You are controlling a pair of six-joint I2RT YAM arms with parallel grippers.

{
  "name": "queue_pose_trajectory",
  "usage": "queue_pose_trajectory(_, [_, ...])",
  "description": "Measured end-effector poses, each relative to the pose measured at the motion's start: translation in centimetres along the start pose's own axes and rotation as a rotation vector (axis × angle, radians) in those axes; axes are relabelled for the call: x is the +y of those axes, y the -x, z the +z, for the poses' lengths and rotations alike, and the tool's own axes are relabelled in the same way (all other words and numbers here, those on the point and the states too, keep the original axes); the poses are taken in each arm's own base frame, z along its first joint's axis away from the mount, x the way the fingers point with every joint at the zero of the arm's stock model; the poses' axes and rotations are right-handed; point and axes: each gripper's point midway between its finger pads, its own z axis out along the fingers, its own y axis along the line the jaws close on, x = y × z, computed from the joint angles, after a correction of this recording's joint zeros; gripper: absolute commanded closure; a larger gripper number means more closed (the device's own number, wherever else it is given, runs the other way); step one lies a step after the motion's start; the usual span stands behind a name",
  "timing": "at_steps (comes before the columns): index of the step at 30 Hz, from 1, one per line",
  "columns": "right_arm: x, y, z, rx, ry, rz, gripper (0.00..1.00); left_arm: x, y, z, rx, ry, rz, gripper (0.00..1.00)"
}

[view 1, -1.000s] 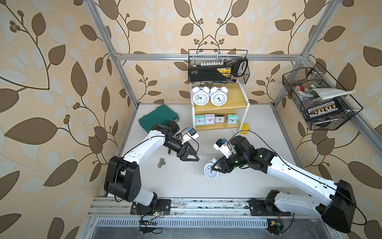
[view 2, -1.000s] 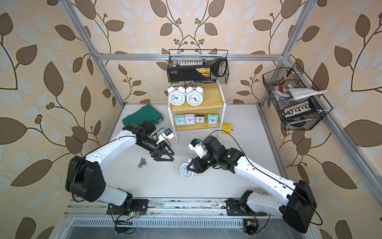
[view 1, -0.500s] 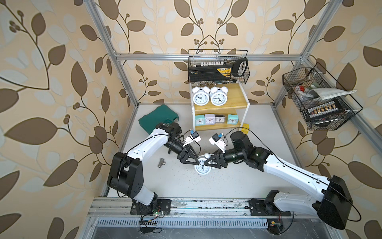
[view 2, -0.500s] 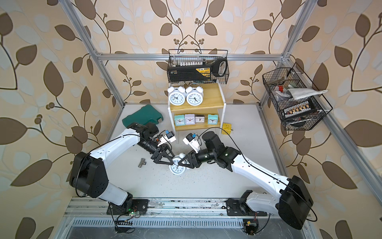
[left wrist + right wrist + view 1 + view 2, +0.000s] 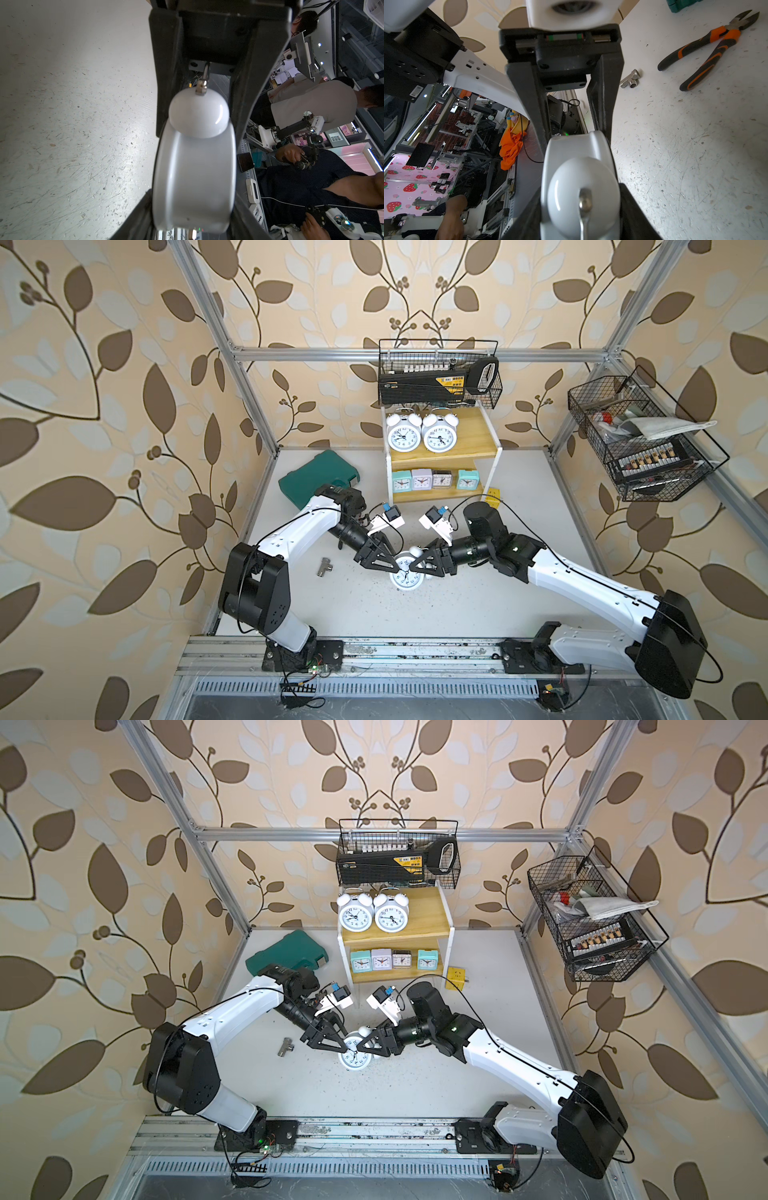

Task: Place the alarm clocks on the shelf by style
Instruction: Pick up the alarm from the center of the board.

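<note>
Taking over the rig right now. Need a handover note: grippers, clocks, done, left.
Left gripper: fingers shut on the third twin-bell clock.
Right gripper: shut on the same clock from the opposite side.
Clock: face up over the middle of the table, in front of the shelf, with both arms on it.
Done: two twin-bell clocks stand on the top board; four square clocks line the lower board.
Left: one gripper releases, and the other sets this clock on the top board beside the pair.

white twin-bell clock (image 5: 407, 578) in front of shelf (image 5: 473, 435), six others (image 5: 402, 438) on it
</note>
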Motion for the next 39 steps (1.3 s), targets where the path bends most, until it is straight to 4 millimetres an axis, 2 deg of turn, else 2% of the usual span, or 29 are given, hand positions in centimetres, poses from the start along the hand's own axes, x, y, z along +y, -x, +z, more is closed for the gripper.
queue_pose_trajectory(2, [-0.1,0.1,-0.1,-0.003,-0.001,-0.001,0.56,0.0,0.1,0.0,-0.001,0.0,0.01,0.68])
queue_pose_trajectory(3, [-0.1,0.1,-0.1,-0.003,-0.001,0.0,0.52,0.1,0.1,0.0,-0.001,0.0,0.009,0.7])
queue_pose_trajectory(4, [-0.1,0.1,0.0,-0.004,-0.001,-0.001,0.44,0.1,0.1,0.0,0.0,0.0,0.009,0.72])
queue_pose_trajectory(8, [-0.3,0.3,-0.3,-0.028,-0.017,0.001,0.26,0.3,0.2,0.0,-0.004,0.006,-0.003,0.76])
queue_pose_trajectory(11, [-0.5,0.3,-0.9,-0.068,-0.042,0.011,0.17,0.8,0.6,-0.5,-0.026,0.024,-0.009,0.77])
queue_pose_trajectory(16, [-0.5,0.5,-2.3,-0.159,-0.08,0.046,0.1,1.9,1.7,-2.7,-0.135,0.048,-0.046,0.77])
queue_pose_trajectory(20, [-0.9,1.0,-3.0,-0.247,-0.096,0.09,0.11,2.4,2.6,-4.8,-0.238,0.057,-0.08,0.77])
queue_pose_trajectory(25, [-1.6,1.7,-3.1,-0.341,-0.098,0.153,0.11,2.3,3.5,-6.2,-0.32,0.039,-0.093,0.77])
queue_pose_trajectory(30, [-1.1,2.7,-2.9,-0.445,-0.063,0.176,0.13,2.1,4.1,-6.5,-0.357,0.018,-0.101,0.77])
queue_pose_trajectory(35, [-0.7,4.0,-2.7,-0.531,-0.044,0.197,0.21,2.0,4.2,-6.6,-0.366,0.01,-0.105,0.76])
queue_pose_trajectory(39, [-0.8,4.5,-2.4,-0.568,-0.048,0.215,0.23,2.0,4.3,-6.6,-0.367,0.009,-0.114,0.76])
